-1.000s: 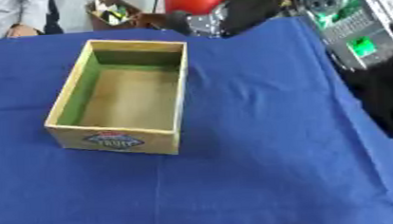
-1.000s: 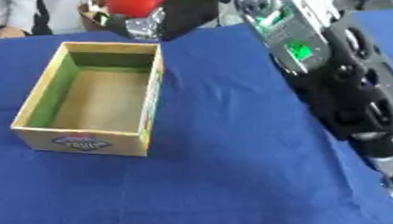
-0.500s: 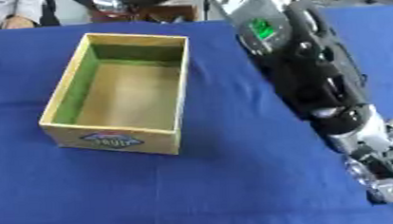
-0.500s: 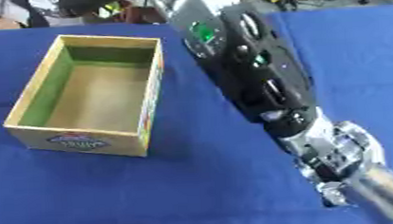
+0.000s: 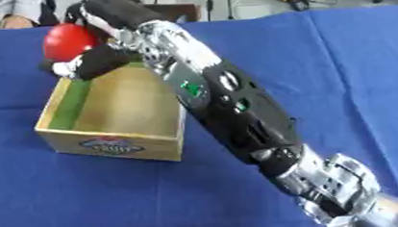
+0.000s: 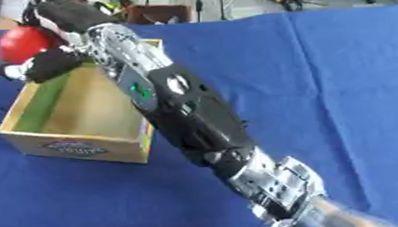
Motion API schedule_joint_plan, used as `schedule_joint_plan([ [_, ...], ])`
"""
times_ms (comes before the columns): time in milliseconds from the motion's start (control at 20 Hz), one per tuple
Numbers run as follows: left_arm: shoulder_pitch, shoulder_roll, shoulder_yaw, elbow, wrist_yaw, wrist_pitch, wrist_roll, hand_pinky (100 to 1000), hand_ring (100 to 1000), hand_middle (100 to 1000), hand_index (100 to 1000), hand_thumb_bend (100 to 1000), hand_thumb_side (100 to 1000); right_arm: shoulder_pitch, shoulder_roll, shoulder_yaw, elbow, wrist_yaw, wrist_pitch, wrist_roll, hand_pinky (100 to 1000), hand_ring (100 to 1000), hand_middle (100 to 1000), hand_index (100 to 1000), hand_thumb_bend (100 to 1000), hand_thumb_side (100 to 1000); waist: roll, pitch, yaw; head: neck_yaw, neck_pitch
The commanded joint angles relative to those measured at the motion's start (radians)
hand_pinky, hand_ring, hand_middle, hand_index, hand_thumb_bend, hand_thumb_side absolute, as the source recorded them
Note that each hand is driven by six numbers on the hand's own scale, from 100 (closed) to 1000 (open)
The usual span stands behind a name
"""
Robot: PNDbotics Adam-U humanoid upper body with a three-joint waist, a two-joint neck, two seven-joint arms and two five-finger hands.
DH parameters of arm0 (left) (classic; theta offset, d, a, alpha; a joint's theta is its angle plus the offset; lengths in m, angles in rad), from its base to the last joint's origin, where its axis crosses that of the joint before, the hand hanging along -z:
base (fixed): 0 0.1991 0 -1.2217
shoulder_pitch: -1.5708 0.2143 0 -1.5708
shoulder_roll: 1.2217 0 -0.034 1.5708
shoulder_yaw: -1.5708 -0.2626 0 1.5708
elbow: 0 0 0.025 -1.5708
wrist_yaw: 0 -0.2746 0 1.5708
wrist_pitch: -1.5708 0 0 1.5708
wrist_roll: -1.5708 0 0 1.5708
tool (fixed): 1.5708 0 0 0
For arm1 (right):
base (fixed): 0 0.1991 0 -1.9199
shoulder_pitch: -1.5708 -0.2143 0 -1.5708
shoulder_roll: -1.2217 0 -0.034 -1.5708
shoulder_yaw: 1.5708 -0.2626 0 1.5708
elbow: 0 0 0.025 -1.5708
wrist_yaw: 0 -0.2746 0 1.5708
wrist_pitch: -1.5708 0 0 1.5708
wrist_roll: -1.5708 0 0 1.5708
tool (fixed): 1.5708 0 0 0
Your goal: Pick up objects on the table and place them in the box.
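1. Red round object (image 5: pixel 66 41), ball-like, sits in the right hand (image 5: pixel 95 60), fingers curled round it, above the far-left corner of the box (image 5: pixel 111 144). Not inside yet, not touching the box floor as far as I can tell.
2. Change: a second ago the red object and hand were back at the far edge, beyond the box; half a second ago the arm was swinging across. Now the arm stretches diagonally from lower right to the box, hand over the far wall.
3. Meaning: carry nearly done, my guess is release comes next. Hand is over the rim rather than the middle, so a drop could clip the wall.
4. Box: wooden, open top, green inner left wall, label on front, looks empty inside; it stands on the blue-clothed surface (image 5: pixel 335 71).
5. Count: one red object, one box, one hand in view. Left hand not visible. No other loose objects seen on the cloth.
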Motion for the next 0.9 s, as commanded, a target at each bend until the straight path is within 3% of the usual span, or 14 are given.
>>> schedule_joint_plan([
  [50, -0.011, 0.004, 0.000, -0.019, 0.005, -0.004, -0.001, 108, 325, 397, 648, 100, 734, -0.018, 0.020, -0.004, 0.063, 0.053, -0.023, -0.049, 528, 504, 274, 484, 100, 797, 0.007, -0.018, 0.002, -0.003, -0.012],
  [250, -0.010, 0.003, 0.002, -0.019, 0.004, -0.004, 0.000, 108, 325, 397, 647, 100, 734, -0.023, 0.032, -0.014, 0.166, 0.116, -0.047, -0.112, 532, 506, 280, 482, 100, 797, 0.008, -0.017, 0.003, 0.000, -0.013],
  [500, -0.007, 0.002, 0.002, -0.019, 0.004, -0.003, 0.000, 107, 325, 397, 647, 100, 734, -0.037, 0.045, -0.029, 0.299, 0.211, -0.028, -0.196, 534, 508, 291, 482, 100, 796, 0.012, -0.015, 0.000, -0.001, -0.011],
  [700, -0.006, 0.000, 0.003, -0.019, 0.004, -0.003, 0.000, 106, 325, 397, 647, 100, 735, -0.031, 0.079, -0.098, 0.395, 0.491, -0.024, -0.293, 544, 516, 307, 485, 100, 797, 0.017, -0.013, -0.005, 0.003, -0.013],
  [900, -0.004, 0.000, 0.004, -0.019, 0.003, -0.003, 0.001, 106, 326, 397, 646, 100, 735, -0.026, 0.089, -0.128, 0.440, 0.592, -0.025, -0.298, 586, 568, 383, 541, 100, 799, 0.019, -0.013, -0.007, 0.005, -0.014],
])
